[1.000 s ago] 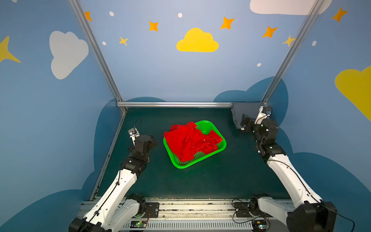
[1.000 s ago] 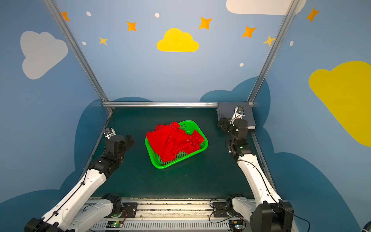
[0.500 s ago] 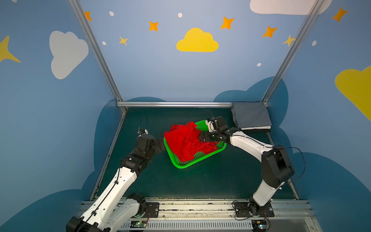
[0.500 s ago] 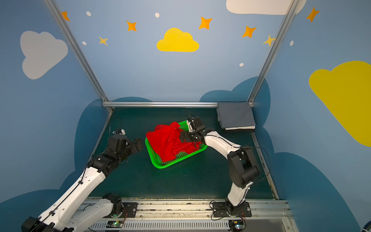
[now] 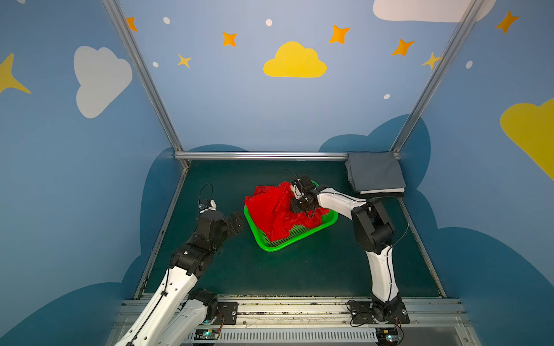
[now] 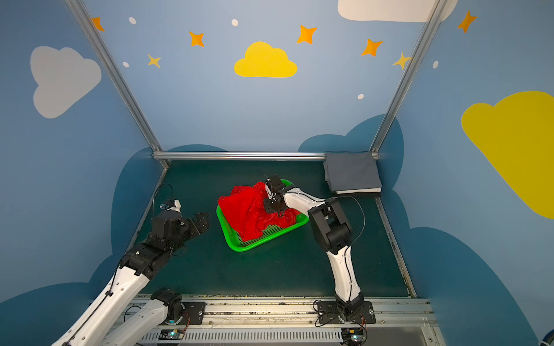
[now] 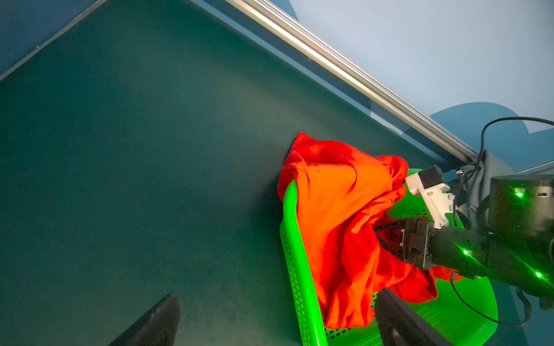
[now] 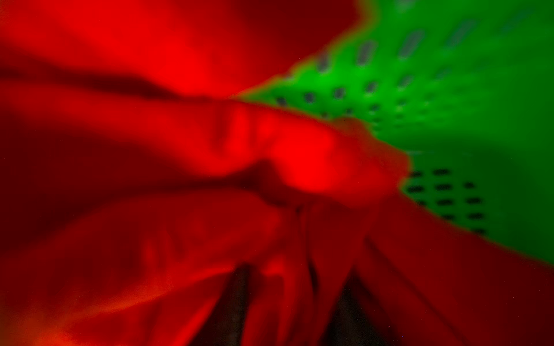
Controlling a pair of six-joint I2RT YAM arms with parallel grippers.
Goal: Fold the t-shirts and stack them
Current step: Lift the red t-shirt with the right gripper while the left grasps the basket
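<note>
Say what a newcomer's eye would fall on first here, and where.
The crumpled red t-shirt heaped in the green basket mid-table stands out, the right gripper shut on its folds. A grey-topped stack of folded shirts sits in the far right corner; the left gripper hangs open beside the basket.

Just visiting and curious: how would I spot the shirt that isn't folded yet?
On the dark green table sits a green basket. The red t-shirt lies crumpled in it, the right gripper among its folds. Unlike the grey shirt folded in the far right corner, it is rumpled.
</note>
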